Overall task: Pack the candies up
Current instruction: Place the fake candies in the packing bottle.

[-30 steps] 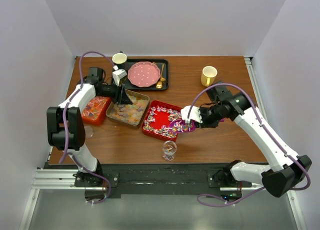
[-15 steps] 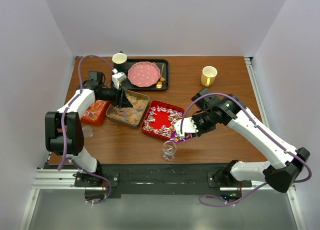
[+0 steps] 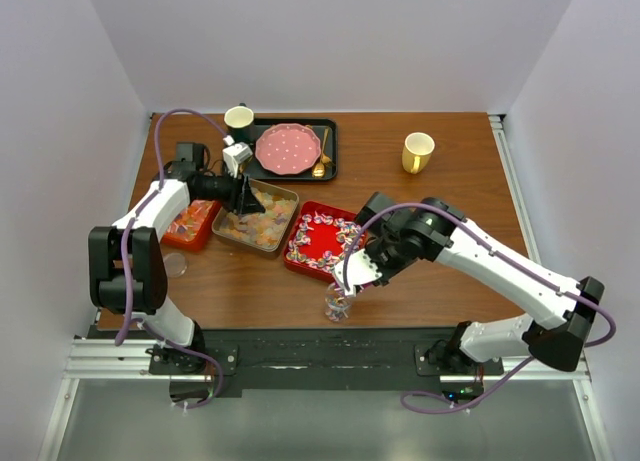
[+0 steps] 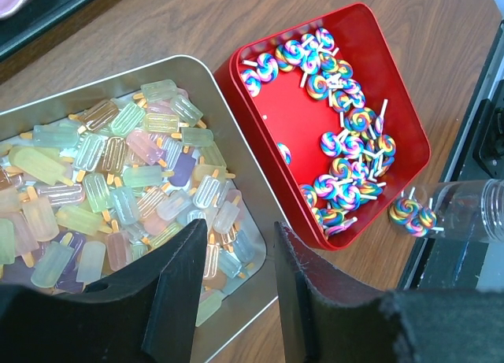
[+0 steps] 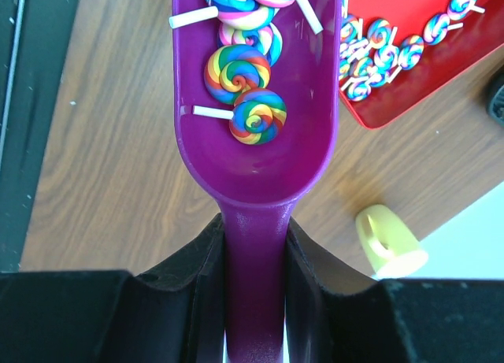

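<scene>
Top external view: left hand point(image 3: 243, 197) hangs over a silver tin point(image 3: 292, 203) full of pastel candies point(image 3: 258, 226). Left wrist view shows its fingers point(image 4: 183, 288) set fairly wide apart with nothing between them, pastel candies right below.

Red tray point(image 3: 312, 243) sits just right of the tin. Swirl candies point(image 4: 346, 142) are piled mostly along its sides, leaving a bare red patch in the middle. Orange tray point(image 3: 188, 245) sits left of the tin and holds orange-red candies point(image 3: 186, 219).

Right hand point(image 3: 360, 269) is clamped on the handle of a purple scoop point(image 5: 253, 154). In the right wrist view the fingers press on both sides of the handle. The bowl points away and carries several swirl candies, clustered toward its front. The scoop is held above the worktop point(image 3: 440, 211) at the near right corner of the red tray.

Clear jar point(image 3: 338, 302) stands upright near the worktop's near edge, just near-left of the right hand. There are swirl candies inside it.

At the far side, a black tray point(image 3: 262, 169) carries a pink plate point(image 3: 290, 148) and a gold spoon point(image 3: 322, 153), with a dark cup point(image 3: 238, 119) at its left corner. Yellow mug point(image 3: 417, 151) stands alone, far right.
</scene>
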Controlling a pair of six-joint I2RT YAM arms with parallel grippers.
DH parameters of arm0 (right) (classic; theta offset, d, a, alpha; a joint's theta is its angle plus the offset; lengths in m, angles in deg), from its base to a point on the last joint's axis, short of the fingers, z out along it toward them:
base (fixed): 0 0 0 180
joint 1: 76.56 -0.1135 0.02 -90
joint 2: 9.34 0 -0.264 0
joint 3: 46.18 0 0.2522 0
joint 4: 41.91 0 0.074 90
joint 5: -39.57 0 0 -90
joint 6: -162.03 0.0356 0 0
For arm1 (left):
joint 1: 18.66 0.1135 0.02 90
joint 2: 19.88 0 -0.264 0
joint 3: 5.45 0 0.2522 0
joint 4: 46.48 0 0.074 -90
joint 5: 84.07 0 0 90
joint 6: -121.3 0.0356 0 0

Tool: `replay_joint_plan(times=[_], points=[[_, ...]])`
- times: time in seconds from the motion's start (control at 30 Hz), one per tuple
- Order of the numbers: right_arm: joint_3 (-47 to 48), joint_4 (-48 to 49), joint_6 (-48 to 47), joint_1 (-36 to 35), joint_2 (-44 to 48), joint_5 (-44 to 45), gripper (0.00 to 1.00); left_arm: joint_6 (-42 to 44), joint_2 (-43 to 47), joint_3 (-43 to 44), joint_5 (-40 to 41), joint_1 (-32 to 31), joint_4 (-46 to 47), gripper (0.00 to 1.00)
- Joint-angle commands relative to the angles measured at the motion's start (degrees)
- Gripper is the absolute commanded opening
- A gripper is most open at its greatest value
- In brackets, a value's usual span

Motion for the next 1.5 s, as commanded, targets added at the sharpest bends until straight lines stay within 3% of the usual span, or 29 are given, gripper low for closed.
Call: replay_joint_plan(times=[0.0, 0.5, 0.97, 1.2, 1.47], points=[[2.21, -8.39, 1.75, -3.54, -0.69, 6.2, 0.0, -0.72, 1.89, -0.11, -0.27, -0.1, 1.69, 0.44], [4.13, -12.43, 7.11, -12.24, -4.47, 19.29, 0.0, -1.6, 1.71, 0.77, -1.68, -0.45, 2.92, 0.44], [4.66, -13.76, 7.91, -15.24, -2.63, 23.25, 0.0, -1.16, 1.1, -0.46, 2.01, -5.28, 3.18, 0.44], [4.49, -13.93, 7.03, -15.5, -1.05, 23.78, 0.0, -1.6, -2.5, 0.59, 7.81, -5.38, 2.65, 0.42], [3.0, -14.02, 5.36, -16.38, -0.08, 26.42, 0.0, -1.34, -6.11, 2.26, 8.43, -5.64, 1.6, 0.41]])
